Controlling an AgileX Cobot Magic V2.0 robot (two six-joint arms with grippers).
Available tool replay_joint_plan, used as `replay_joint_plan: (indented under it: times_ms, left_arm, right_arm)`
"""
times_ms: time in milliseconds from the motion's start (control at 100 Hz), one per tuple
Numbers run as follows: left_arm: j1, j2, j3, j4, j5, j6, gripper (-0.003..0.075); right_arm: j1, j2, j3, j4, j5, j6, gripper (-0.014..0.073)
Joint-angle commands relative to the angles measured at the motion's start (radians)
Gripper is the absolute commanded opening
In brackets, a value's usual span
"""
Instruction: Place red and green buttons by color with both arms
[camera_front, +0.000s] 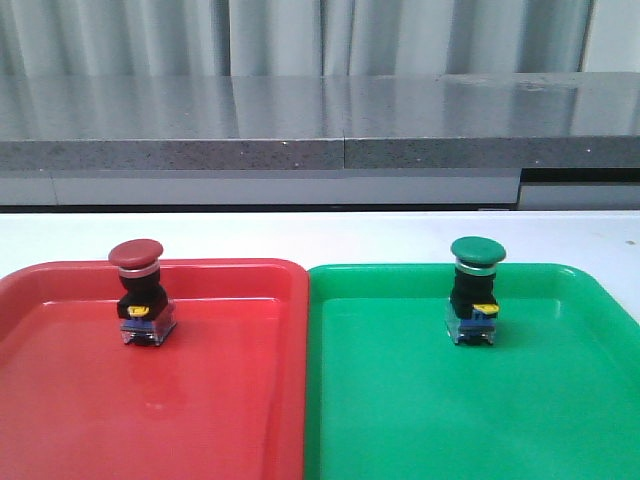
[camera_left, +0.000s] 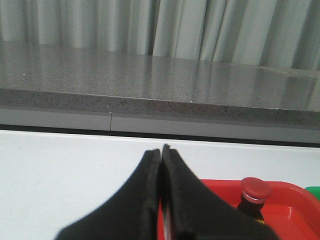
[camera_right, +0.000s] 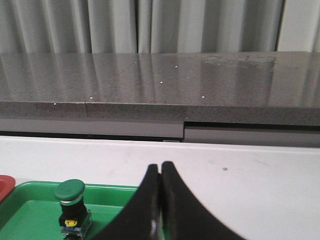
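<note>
Left gripper, black and two-fingered, seen in the left wrist view: fingers pressed together tip to tip, nothing between them, raised above the white tabletop. Beyond the fingertips and off to one side stands the dark-red-capped mushroom-head push-button, upright inside the flat red plastic tray, well apart from the gripper.

Right gripper, likewise black and two-fingered, seen in the right wrist view: fingers closed against each other and empty, held over the near corner of the flat green plastic tray. The green-capped mushroom-head push-button stands upright in that tray, to the side of the fingers and clear of them.

Front view: neither gripper appears. The red button sits toward the far middle of the red tray; the green button sits toward the far middle of the green tray. Each shows a collar in its cap's colour, black body, yellow tab and blue-clear base. The two trays lie side by side, edges touching, on the white table. Behind the table runs a grey speckled stone counter, backed by pale pleated curtains.
</note>
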Motion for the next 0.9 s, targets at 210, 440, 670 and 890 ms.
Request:
replay_joint_plan:
  times_ms: [210, 440, 670, 890]
  left_arm:
    - [0.004, -0.028, 0.042, -0.001, -0.078, -0.005, -0.0019]
    - [0.004, -0.028, 0.042, -0.001, -0.078, -0.005, -0.0019]
    - [0.004, -0.028, 0.042, -0.001, -0.078, -0.005, -0.0019]
    - [0.004, -0.028, 0.042, -0.001, -0.078, -0.005, -0.0019]
  right_arm:
    - [-0.038, -0.041, 0.055, 0.015, -0.095, -0.008, -0.0111]
    - [-0.038, -0.041, 0.055, 0.015, -0.098, -0.008, -0.0111]
    - [-0.038, -0.041, 0.055, 0.015, -0.098, -0.008, -0.0111]
    - [-0.038, -0.041, 0.055, 0.015, -0.098, -0.008, -0.0111]
